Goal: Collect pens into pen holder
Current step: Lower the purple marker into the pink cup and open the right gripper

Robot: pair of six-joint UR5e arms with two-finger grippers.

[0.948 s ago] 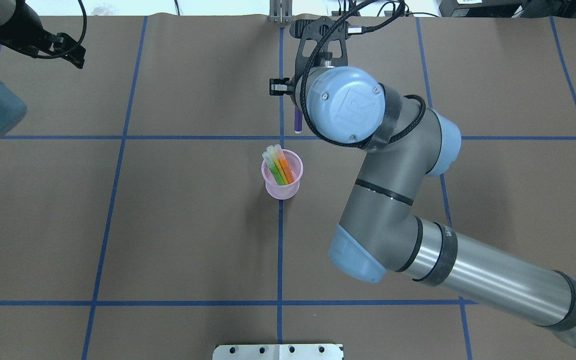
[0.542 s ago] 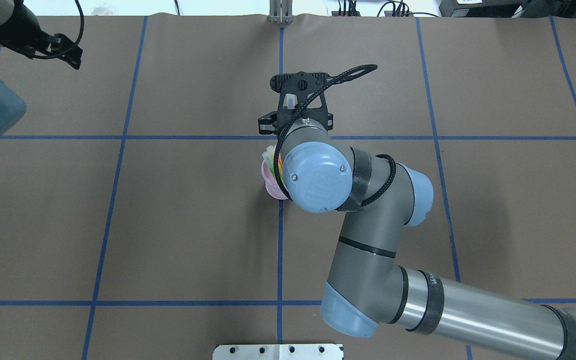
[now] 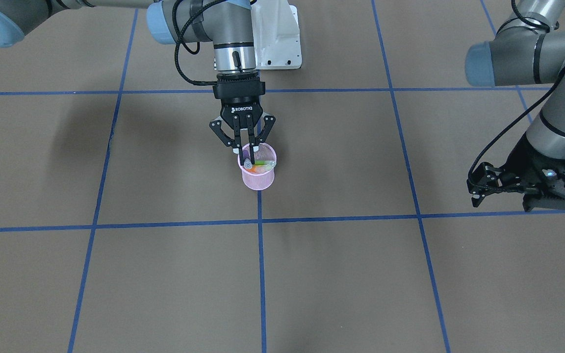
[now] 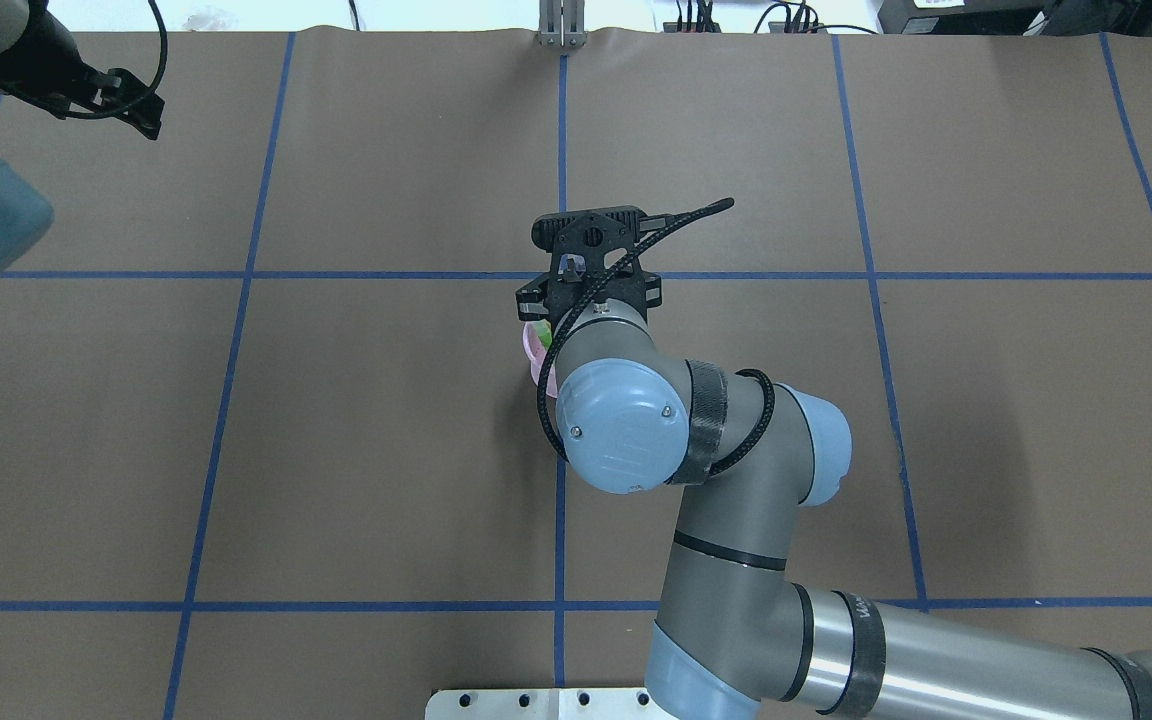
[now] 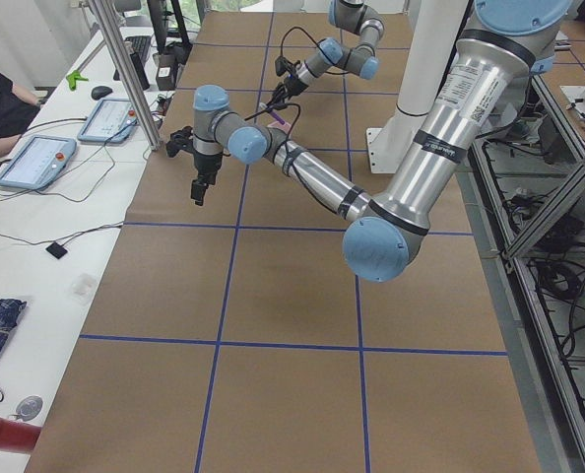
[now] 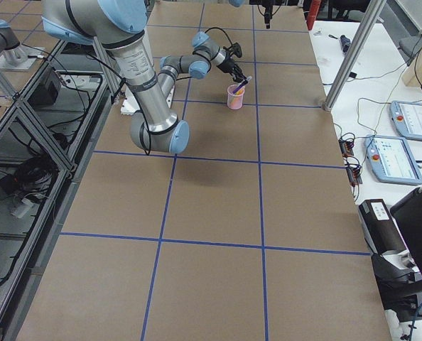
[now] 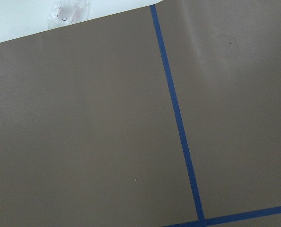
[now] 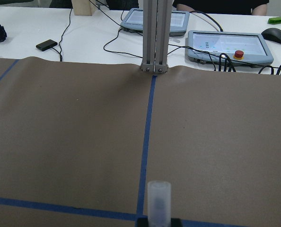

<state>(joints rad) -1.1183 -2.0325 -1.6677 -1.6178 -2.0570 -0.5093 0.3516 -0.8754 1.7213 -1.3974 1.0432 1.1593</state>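
The pink mesh pen holder [image 3: 258, 179] stands at the table's middle on a blue line. Green and orange pens [image 3: 261, 163] lean inside it; the yellow one is not clear to see. My right gripper [image 3: 247, 158] hangs aslant over the cup's mouth, shut on the purple pen [image 6: 240, 85], which tilts with its lower end in the cup. The pen's clear cap [image 8: 159, 197] rises between the fingers in the right wrist view. From overhead my right wrist hides all but a sliver of the cup [image 4: 532, 346]. My left gripper [image 3: 477, 189] hovers open and empty far off at the table's left side.
A metal post [image 8: 154, 38] stands at the table's far edge, with tablets [image 8: 230, 45] and cables on the white bench behind. A metal plate [image 4: 556, 703] lies at the near edge. Blue tape lines cross the brown mat.
My right arm has come back from the far side with the purple pen, over the pen holder, and now covers the cup from overhead. The left arm has barely moved.
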